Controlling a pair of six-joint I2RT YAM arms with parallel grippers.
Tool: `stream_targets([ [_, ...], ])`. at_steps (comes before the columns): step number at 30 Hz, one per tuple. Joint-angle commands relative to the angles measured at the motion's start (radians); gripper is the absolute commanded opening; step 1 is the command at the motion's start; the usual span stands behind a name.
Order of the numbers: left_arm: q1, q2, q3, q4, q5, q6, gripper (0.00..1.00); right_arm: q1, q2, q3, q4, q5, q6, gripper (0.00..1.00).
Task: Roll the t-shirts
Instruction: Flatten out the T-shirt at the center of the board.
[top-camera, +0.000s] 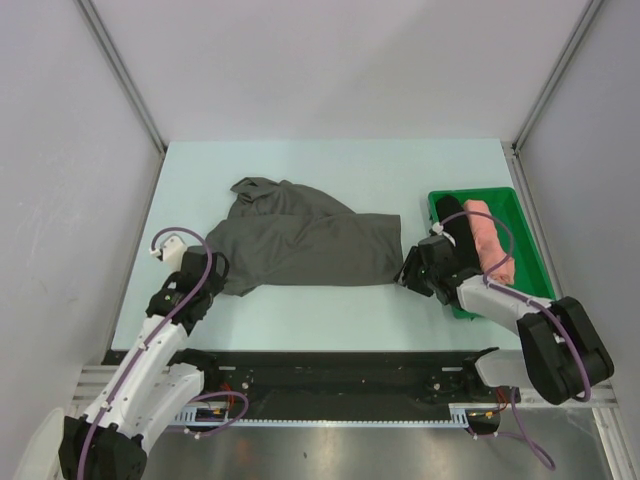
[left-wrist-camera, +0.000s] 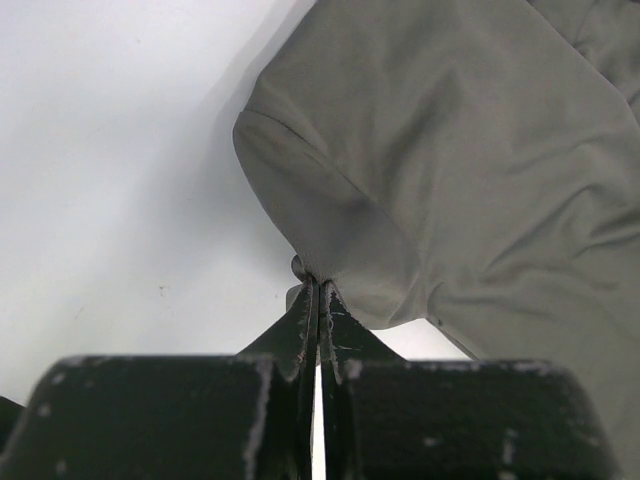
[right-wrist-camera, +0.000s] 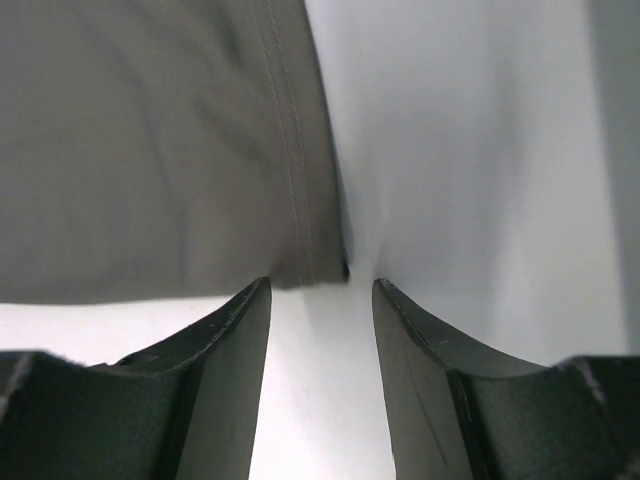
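Top view: grey t-shirt (top-camera: 310, 245) is laid out, wrinkled, mid-table (top-camera: 300, 170), not yet rolled. It is flanked by the left gripper (top-camera: 222, 272) at its near-left corner and the right gripper (top-camera: 405, 272) at its near-right corner, probably so the near edge can be tensioned or flattened before rolling. A black roll (top-camera: 458, 225) and a pink roll (top-camera: 490, 240) are parked in the green tray (top-camera: 480, 192) at right, so those two are judged done.

Left wrist: left gripper (left-wrist-camera: 315, 285) is pressed together, with a corner of the grey t-shirt (left-wrist-camera: 450, 150) pinched at the tips. Cloth is drawn into a peak at the pinch point, above the table (left-wrist-camera: 100, 150).

Right wrist: right gripper (right-wrist-camera: 320, 290) is spread about halfway, nothing held. The stitched hem corner of the grey t-shirt (right-wrist-camera: 150, 150) is seen just ahead of the gap, slightly toward one finger; contact cannot be told. Bare table (right-wrist-camera: 450, 150) is seen beside it.
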Motion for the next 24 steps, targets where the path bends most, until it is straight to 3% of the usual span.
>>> stream_targets([
  [1, 0.006, 0.009, 0.016, 0.029, -0.003, 0.006, 0.0, 0.013, 0.063, -0.005, 0.113, 0.019, 0.048, 0.5],
  [9, 0.006, 0.017, 0.019, 0.036, -0.011, 0.017, 0.0, 0.056, 0.155, -0.004, 0.15, 0.087, 0.045, 0.38],
  [12, 0.006, 0.02, 0.025, 0.049, -0.01, 0.037, 0.0, 0.056, 0.152, 0.004, 0.154, 0.088, 0.017, 0.19],
  [14, 0.006, 0.017, 0.052, 0.061, -0.01, 0.079, 0.0, 0.043, 0.14, 0.045, 0.127, 0.085, -0.021, 0.01],
  [24, 0.006, -0.095, 0.399, 0.099, -0.046, 0.32, 0.0, -0.05, -0.22, 0.363, -0.097, 0.058, -0.207, 0.0],
])
